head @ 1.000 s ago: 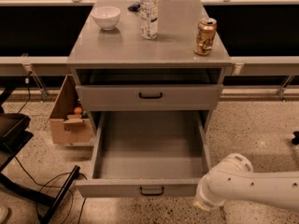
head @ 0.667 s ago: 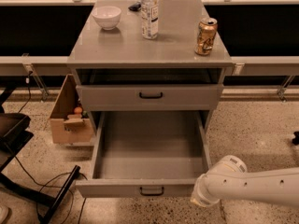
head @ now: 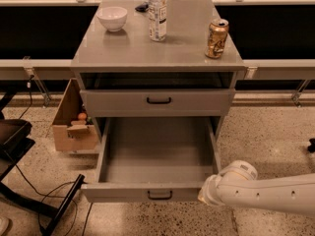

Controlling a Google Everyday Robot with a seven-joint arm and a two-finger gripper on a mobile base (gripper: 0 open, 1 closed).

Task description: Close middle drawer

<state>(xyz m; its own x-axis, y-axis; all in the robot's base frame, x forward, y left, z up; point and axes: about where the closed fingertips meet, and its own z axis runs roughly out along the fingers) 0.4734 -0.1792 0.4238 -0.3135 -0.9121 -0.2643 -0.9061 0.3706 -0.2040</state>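
The middle drawer (head: 123, 192) is pulled far out of the grey cabinet. Its deep plain tray (head: 157, 151) is empty, and a small black loop handle (head: 160, 195) sits on its low front. The taller-fronted drawer (head: 113, 102) above it is shut. The lowest drawer is hidden beneath the open one. My white arm (head: 275, 194) reaches in from the lower right. The gripper (head: 203, 196) is at the right end of the middle drawer's front, at or touching that corner.
On the cabinet top (head: 187, 43) stand a white bowl (head: 112, 17), a clear bottle (head: 157, 14) and a gold can (head: 217, 38). A cardboard box (head: 74, 127) sits on the floor left of the cabinet. A black chair base and cables (head: 34, 191) lie at the lower left.
My arm has moved a little left and down, bringing the gripper closer to the right corner of the drawer's front. The drawer has moved in slightly.
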